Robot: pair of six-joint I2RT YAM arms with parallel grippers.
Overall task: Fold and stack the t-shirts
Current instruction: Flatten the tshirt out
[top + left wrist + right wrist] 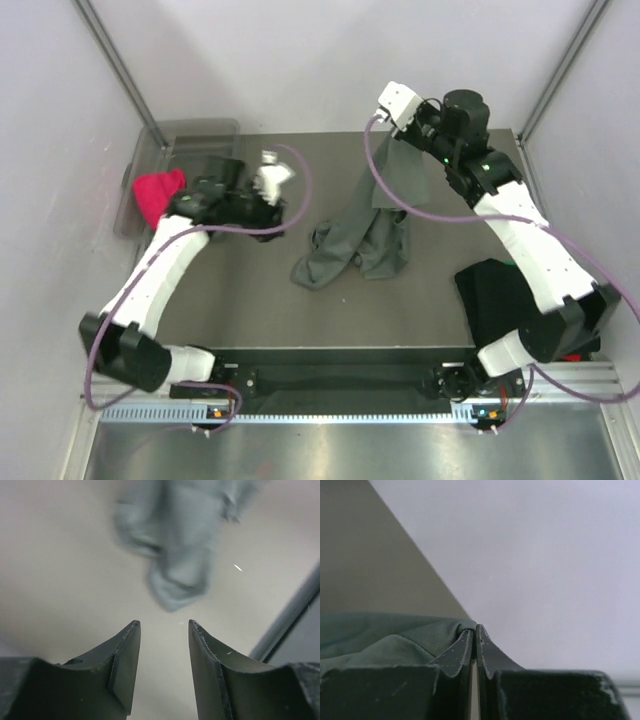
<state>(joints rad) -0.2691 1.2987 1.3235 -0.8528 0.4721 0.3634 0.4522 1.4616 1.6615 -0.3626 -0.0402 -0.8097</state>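
1. Dark grey t-shirt [352,245] is sitting mid-counter, pretty crumpled. One end is pulled up and away toward the far right, and the rest is bunched in a heap on the counter [240,300].
2. Right gripper [395,128] has that raised end. In the right wrist view the jaws are pinched fully together, with a fold of the grey fabric [385,635] caught at the tips [475,627].
3. Left gripper [272,200] is off to the left of the shirt. Its jaws are spread partway with nothing between them [164,625], and the shirt is just a blurry lump [175,555] ahead of it, not touching.
4. Black t-shirt [495,295] lies flat at the right side of the counter, partly under the right arm.
5. Red cloth [158,195] lies in a clear bin [190,135] at the far left.
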